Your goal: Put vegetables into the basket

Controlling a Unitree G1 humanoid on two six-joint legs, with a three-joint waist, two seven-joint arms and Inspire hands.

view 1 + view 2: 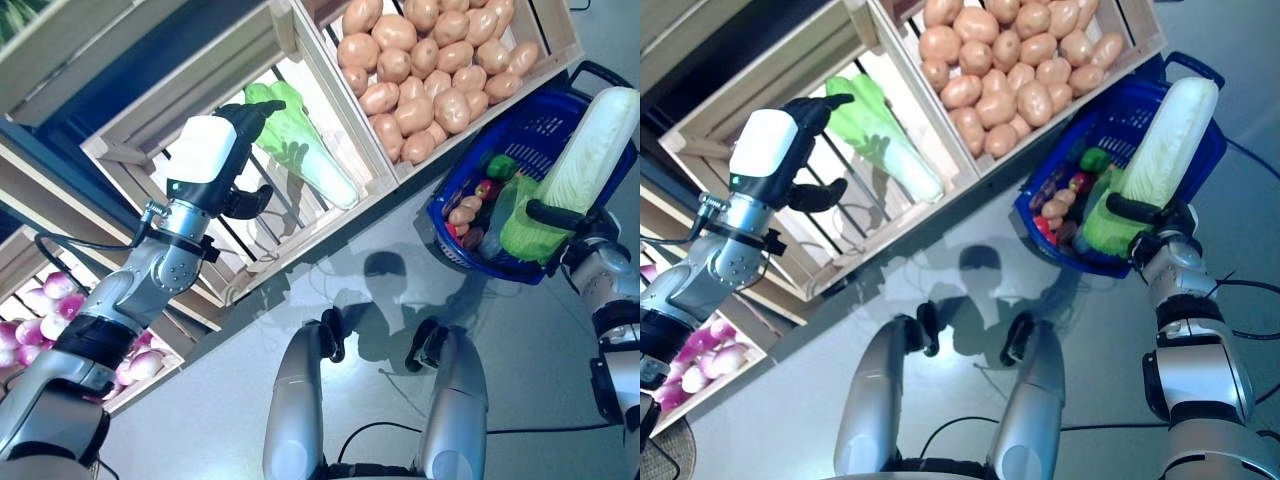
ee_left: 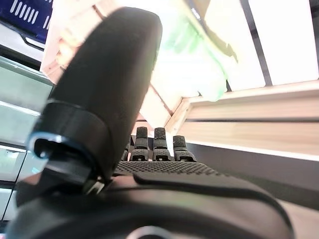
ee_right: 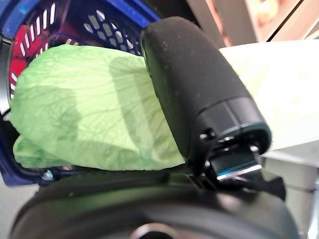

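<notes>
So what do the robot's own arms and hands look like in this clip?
Both arms are silver-grey metal segments joined by black bands. The left hand is dark, with a glossy white cover on its back and a small green light near the wrist; its fingers are black and ribbed. The right hand is equally dark, and its thumb has a matte, finely textured black surface.

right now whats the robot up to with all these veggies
The right hand grips a napa cabbage, leafy end down, over the blue basket, which already holds a few small vegetables. The left hand, fingers relaxed and holding nothing, reaches toward a second cabbage lying in a wooden crate.
</notes>
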